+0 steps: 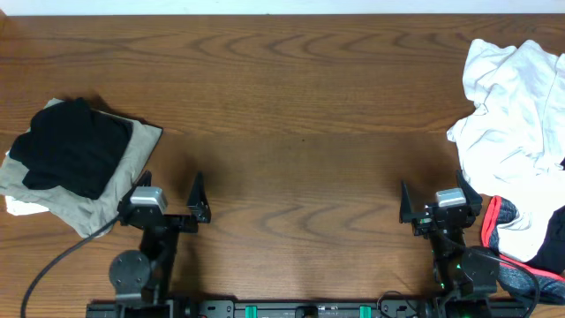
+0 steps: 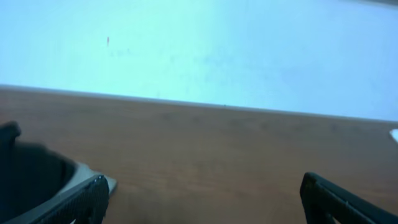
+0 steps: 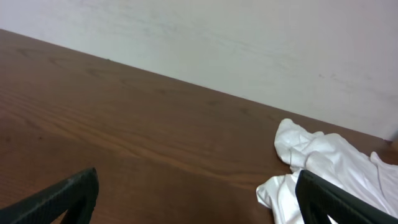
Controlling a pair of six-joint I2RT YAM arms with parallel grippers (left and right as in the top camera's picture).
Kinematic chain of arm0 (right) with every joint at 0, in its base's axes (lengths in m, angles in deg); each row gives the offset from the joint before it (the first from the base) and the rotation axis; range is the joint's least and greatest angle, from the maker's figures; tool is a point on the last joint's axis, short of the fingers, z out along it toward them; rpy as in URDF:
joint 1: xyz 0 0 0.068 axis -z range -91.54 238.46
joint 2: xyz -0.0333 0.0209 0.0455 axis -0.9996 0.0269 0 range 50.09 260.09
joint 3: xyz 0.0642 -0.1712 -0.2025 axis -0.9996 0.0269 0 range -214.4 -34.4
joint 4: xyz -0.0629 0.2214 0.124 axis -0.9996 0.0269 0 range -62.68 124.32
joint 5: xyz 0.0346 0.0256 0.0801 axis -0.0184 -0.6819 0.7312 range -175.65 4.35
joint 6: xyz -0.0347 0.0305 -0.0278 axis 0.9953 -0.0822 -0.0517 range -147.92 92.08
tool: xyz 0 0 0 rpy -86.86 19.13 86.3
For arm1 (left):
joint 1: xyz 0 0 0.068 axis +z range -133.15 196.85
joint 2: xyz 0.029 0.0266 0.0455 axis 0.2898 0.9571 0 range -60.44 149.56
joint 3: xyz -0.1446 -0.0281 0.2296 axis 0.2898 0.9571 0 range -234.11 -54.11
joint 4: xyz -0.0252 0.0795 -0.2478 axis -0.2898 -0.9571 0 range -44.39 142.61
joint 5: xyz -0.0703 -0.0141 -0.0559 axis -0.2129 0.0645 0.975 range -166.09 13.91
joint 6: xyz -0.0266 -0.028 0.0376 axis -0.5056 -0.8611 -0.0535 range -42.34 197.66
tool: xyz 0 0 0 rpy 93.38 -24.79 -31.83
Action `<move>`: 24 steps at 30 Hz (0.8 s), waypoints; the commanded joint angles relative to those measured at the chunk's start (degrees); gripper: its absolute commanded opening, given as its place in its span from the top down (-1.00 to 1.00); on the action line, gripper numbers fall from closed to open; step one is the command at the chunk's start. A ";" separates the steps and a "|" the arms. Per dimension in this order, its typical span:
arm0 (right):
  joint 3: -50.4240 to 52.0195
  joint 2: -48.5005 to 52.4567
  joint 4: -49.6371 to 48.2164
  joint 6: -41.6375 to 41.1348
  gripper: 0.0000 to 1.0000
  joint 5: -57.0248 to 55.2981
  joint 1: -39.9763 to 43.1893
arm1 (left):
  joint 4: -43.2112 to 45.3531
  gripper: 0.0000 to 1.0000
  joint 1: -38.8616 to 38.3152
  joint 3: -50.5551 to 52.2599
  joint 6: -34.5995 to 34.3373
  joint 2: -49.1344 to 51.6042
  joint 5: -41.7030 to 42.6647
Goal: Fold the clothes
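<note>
Overhead: crumpled white fabric garment (image 1: 516, 97) cut by the right edge, red-edged grey fabric garment (image 1: 521, 238) cropped at the lower right corner, folded black fabric garment (image 1: 75, 146) hiding most of the khaki fabric garment (image 1: 132, 163) beneath; left wrist view blurred, the black garment an edge-cropped dark smear.

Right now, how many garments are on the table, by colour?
Black: 1, black garment on top of the left stack
Khaki: 1, khaki garment beneath it
White: 2, one peeking out under the left stack and the white pile at the right; may hold more
Red-trimmed: 1, red-trimmed garment, near right corner
Total: at least 5 that can be told apart
</note>
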 commanded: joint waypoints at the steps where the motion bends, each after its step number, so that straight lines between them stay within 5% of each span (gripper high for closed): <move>1: 0.07 -0.39 0.31 -0.63 -0.98 -0.55 0.26 | 6.23 -0.96 -0.63 5.68 1.03 -3.45 -1.84; 8: 0.07 -0.39 0.31 -0.63 -0.98 -0.55 0.26 | 11.15 -0.96 -1.01 8.61 4.22 -3.39 -5.05; 16: 0.07 -0.39 0.31 -0.63 -0.98 -0.55 0.26 | -2.80 -0.96 -1.05 8.61 -2.10 -3.39 -5.20; 24: 0.07 -0.39 0.31 -0.63 -0.98 -0.55 0.26 | -2.62 -0.96 -1.05 8.61 -3.19 -3.39 -5.20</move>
